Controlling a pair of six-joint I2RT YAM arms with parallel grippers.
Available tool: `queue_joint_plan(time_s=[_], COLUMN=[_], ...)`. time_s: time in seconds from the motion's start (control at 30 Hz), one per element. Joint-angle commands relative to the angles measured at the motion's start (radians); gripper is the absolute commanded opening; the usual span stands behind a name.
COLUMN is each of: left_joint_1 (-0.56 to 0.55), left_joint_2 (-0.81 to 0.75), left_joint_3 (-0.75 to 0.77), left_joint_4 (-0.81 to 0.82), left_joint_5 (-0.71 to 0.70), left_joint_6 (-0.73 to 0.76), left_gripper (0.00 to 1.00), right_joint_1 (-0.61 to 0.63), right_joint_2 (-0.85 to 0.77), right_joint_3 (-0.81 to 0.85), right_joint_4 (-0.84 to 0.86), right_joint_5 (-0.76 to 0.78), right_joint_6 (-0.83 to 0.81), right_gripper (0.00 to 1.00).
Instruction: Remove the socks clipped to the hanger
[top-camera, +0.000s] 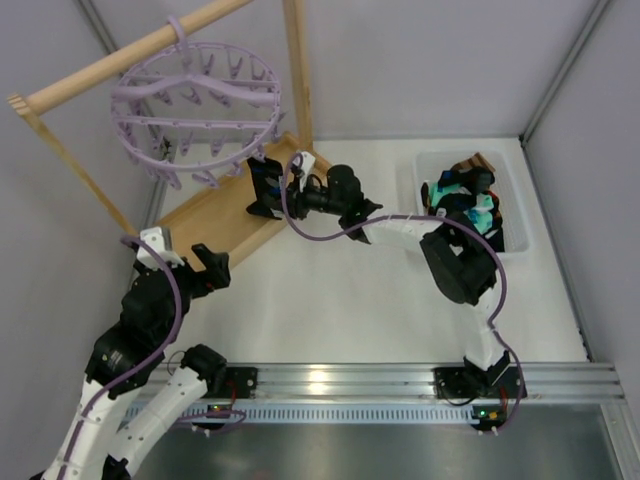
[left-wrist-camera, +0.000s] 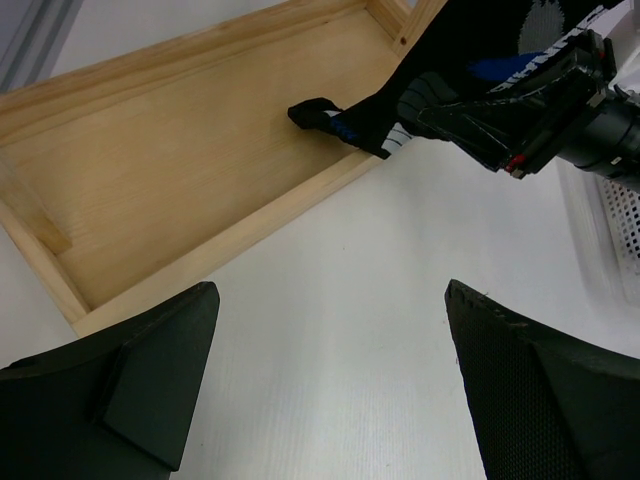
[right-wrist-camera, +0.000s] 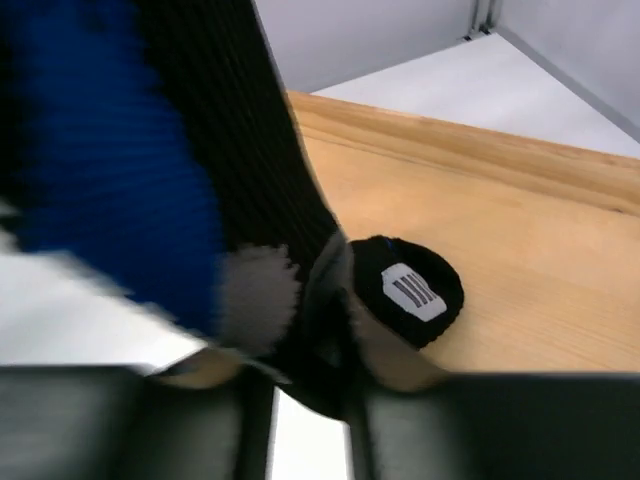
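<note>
**Hanger** (top-camera: 195, 88): round pale-lavender ring with spokes and many small dangling clips. It hangs by its hook from a wooden rod (top-camera: 120, 65) at the far left of the scene, above the far end of the wooden base.

**Wooden base** (top-camera: 215, 215): shallow tray-like board with raised edges, lying on the table (top-camera: 340, 300) at the left and running diagonally from near left to far right.

**Black sock** (right-wrist-camera: 215, 110): ribbed black knit with a blue block plus white and grey patches. It hangs just below the near-right edge of the ring. Its toe end droops onto the wooden base, close to that base's right-hand edge. Whether its top is clipped to the ring cannot be told.

**Right gripper** (top-camera: 266, 190): reaches across to the far left, over the right corner of the base. The jaws are pinching the black sock partway along its length.

**Left gripper** (left-wrist-camera: 330, 290): held high over the table at the near left, just beside the near edge of the base. The jaws are spread wide with nothing between them. It points towards the held sock and stands apart from it.

**Bin** (top-camera: 520, 200): white rectangular container on the table at the far right.

**Socks in the bin** (top-camera: 470, 195): a loose heap with brown-striped, teal-and-white and black pieces showing.
</note>
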Motion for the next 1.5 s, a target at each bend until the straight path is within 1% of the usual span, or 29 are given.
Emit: queue_joint_plan(time_s=[0.0, 0.03, 0.1, 0.17, 0.2, 0.23, 0.27, 0.3, 0.33, 0.4, 0.43, 0.47, 0.5, 0.53, 0.57, 0.6, 0.63, 0.67, 0.7, 0.77, 0.83, 0.97, 1.0, 1.2, 1.23, 1.33, 1.43, 1.47], left_joint_1=[0.002, 0.002, 0.002, 0.004, 0.002, 0.002, 0.002, 0.002, 0.002, 0.004, 0.004, 0.004, 0.004, 0.004, 0.004, 0.004, 0.004, 0.004, 0.004, 0.002, 0.004, 0.002, 0.004, 0.004, 0.002, 0.004, 0.002, 0.002], left_joint_2=[-0.019, -0.016, 0.010, 0.053, 0.076, 0.134, 0.157, 0.181, 0.236, 0.290, 0.342, 0.378, 0.411, 0.444, 0.523, 0.557, 0.596, 0.626, 0.671, 0.703, 0.714, 0.740, 0.743, 0.746, 0.752, 0.757, 0.765, 0.768], left_joint_3=[0.016, 0.024, 0.073, 0.127, 0.156, 0.230, 0.268, 0.306, 0.397, 0.491, 0.585, 0.643, 0.695, 0.742, 0.841, 0.881, 0.923, 0.952, 0.990, 1.004, 1.006, 1.023, 1.026, 0.992, 0.986, 0.943, 0.905, 0.894], left_joint_4=[0.046, 0.046, 0.043, 0.042, 0.042, 0.038, 0.038, 0.038, 0.037, 0.032, 0.025, 0.008, -0.007, -0.026, -0.079, -0.105, -0.135, -0.158, -0.193, -0.215, -0.228, -0.291, -0.307, -0.345, -0.351, -0.356, -0.356, -0.356], left_joint_5=[0.008, 0.011, 0.059, 0.107, 0.165, 0.202, 0.234, 0.297, 0.319, 0.353, 0.362, 0.358, 0.342, 0.324, 0.264, 0.234, 0.201, 0.145, 0.117, 0.054, 0.014, -0.075, -0.131, -0.256, -0.317, -0.366, -0.444, -0.445], left_joint_6=[0.004, 0.002, 0.001, -0.013, -0.018, -0.021, -0.028, -0.033, -0.036, -0.033, -0.025, -0.019, -0.012, -0.001, 0.024, 0.033, 0.044, 0.060, 0.068, 0.094, 0.113, 0.140, 0.142, 0.171, 0.174, 0.156, 0.154, 0.151], left_gripper=[0.98, 0.98, 0.98, 0.98, 0.98, 0.98, 0.98, 0.98, 0.98, 0.99, 0.98, 0.99, 0.99, 0.99, 0.99, 0.98, 0.99, 0.99, 0.98, 0.99, 0.98, 0.99, 0.98, 0.98, 0.98, 0.98, 0.97, 0.97], right_joint_1=[0.044, 0.049, 0.066, 0.084, 0.109, 0.126, 0.145, 0.190, 0.211, 0.283, 0.306, 0.331, 0.389, 0.418, 0.451, 0.506, 0.527, 0.549, 0.587, 0.638, 0.670, 0.707, 0.712, 0.712, 0.712, 0.712, 0.709, 0.709], right_joint_2=[-0.010, -0.027, -0.050, -0.089, -0.108, -0.154, -0.178, -0.198, -0.241, -0.274, -0.298, -0.306, -0.311, -0.308, -0.301, -0.295, -0.280, -0.268, -0.252, -0.185, -0.115, -0.018, -0.004, 0.155, 0.172, 0.200, 0.206, 0.206], right_joint_3=[-0.005, -0.012, -0.034, -0.043, -0.060, -0.080, -0.122, -0.141, -0.175, -0.196, -0.209, -0.209, -0.206, -0.198, -0.171, -0.155, -0.126, -0.108, -0.083, 0.015, 0.099, 0.244, 0.270, 0.481, 0.532, 0.572, 0.581, 0.581], right_joint_4=[0.194, 0.204, 0.212, 0.180, 0.182, 0.184, 0.184, 0.181, 0.173, 0.153, 0.128, 0.115, 0.095, 0.075, 0.036, 0.012, -0.003, -0.037, -0.066, -0.141, -0.158, -0.245, -0.261, -0.365, -0.388, -0.396, -0.397, -0.400], right_joint_5=[-0.001, 0.017, 0.022, 0.046, 0.071, 0.158, 0.222, 0.281, 0.397, 0.505, 0.598, 0.656, 0.710, 0.812, 0.871, 0.923, 1.003, 1.039, 1.059, 1.146, 1.220, 1.257, 1.261, 1.283, 1.287, 1.288, 1.280, 1.278], right_joint_6=[0.019, 0.022, 0.025, 0.014, -0.007, -0.022, -0.036, -0.080, -0.094, -0.124, -0.134, -0.160, -0.177, -0.196, -0.210, -0.223, -0.227, -0.227, -0.234, -0.283, -0.328, -0.384, -0.389, -0.447, -0.452, -0.452, -0.444, -0.443], right_gripper=[0.19, 0.07, 0.00, 0.00, 0.00, 0.00, 0.00, 0.00, 0.00, 0.00, 0.00, 0.00, 0.00, 0.00, 0.00, 0.00, 0.00, 0.00, 0.00, 0.00, 0.00, 0.00, 0.00, 0.00, 0.00, 0.00, 0.00, 0.00])
